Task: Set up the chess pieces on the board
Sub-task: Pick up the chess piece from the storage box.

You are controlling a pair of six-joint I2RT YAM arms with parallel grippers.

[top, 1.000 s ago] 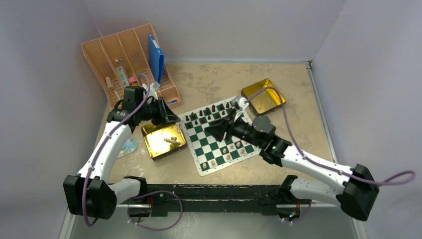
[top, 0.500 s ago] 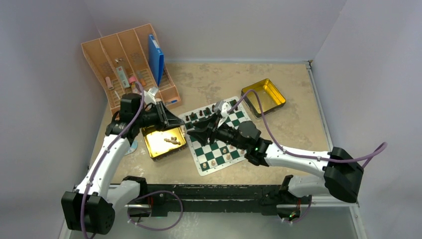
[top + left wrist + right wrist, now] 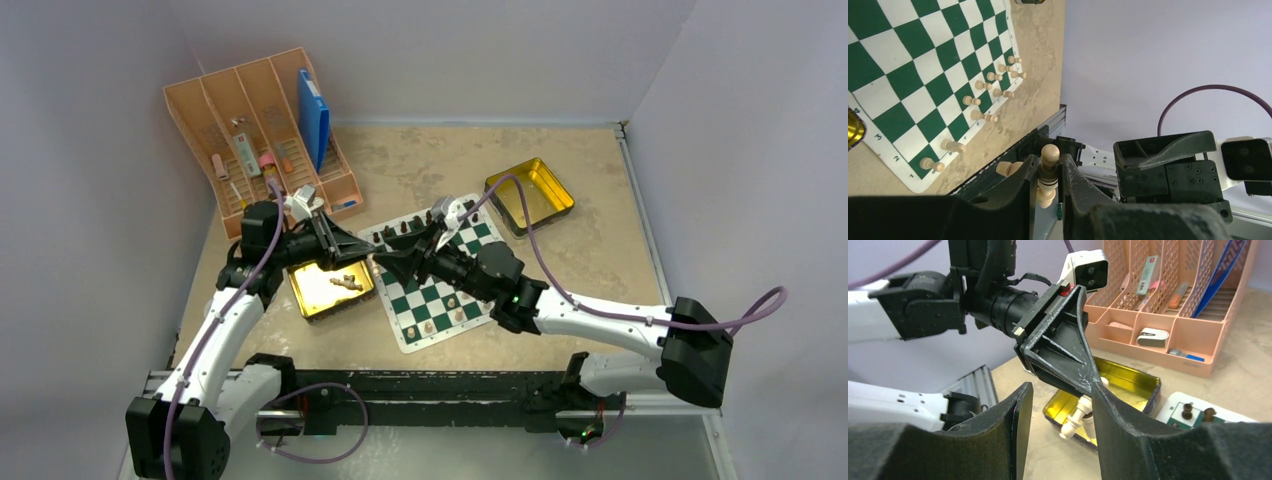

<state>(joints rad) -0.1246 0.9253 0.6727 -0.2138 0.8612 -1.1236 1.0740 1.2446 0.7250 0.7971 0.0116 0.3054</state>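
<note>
1. Board (image 3: pixel 428 298): centre of the top view; tan chess pieces (image 3: pixel 428 326) line its lower edge.
2. Right gripper (image 3: pixel 1060 387): jaws spread wide, at the board's left edge.
3. Left gripper (image 3: pixel 1049 160): clamped on a tan chessman (image 3: pixel 1047 182), just left of the board.

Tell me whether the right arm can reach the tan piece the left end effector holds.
Probably yes: the right end effector is open, its fingers still short of the tan piece in the left end effector, nothing between them.
</note>
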